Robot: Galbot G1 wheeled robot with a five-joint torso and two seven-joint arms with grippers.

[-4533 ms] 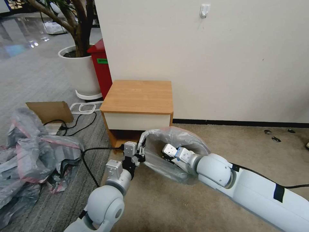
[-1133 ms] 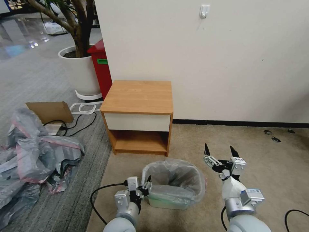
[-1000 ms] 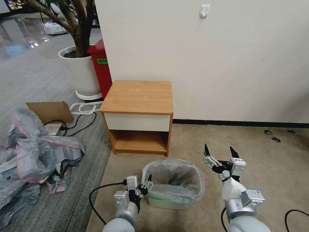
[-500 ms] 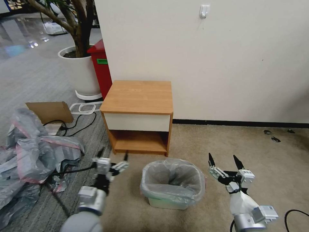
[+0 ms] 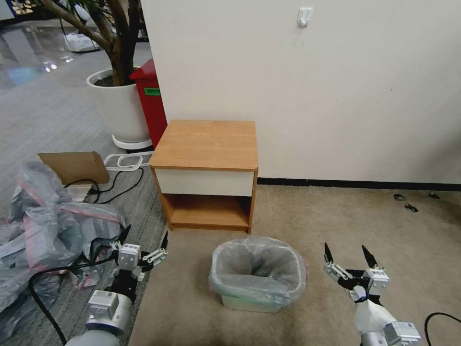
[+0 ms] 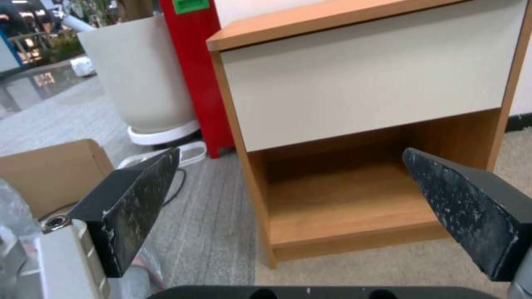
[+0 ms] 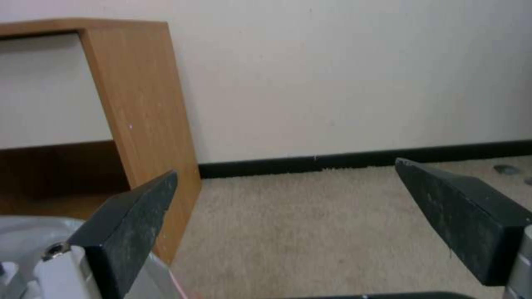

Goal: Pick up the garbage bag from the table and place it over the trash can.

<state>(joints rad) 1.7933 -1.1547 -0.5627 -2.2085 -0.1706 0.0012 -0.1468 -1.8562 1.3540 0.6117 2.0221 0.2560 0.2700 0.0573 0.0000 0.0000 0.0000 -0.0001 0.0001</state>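
A thin translucent grey plastic garbage bag (image 5: 259,266) is being shown draped over the rolled rim of a small cream-white rectangular plastic trash can (image 5: 249,302), which is standing on the beige carpet just in front of the small wooden table (image 5: 206,144) with a light-brown top and white drawer front. The left gripper (image 5: 142,241) is being held with fingers spread wide and empty, well to the left of the can, near a large heap of grey-and-pink plastic bags (image 5: 43,226). The right gripper (image 5: 347,253) is likewise being held wide apart and empty, to the right of the can, touching nothing.
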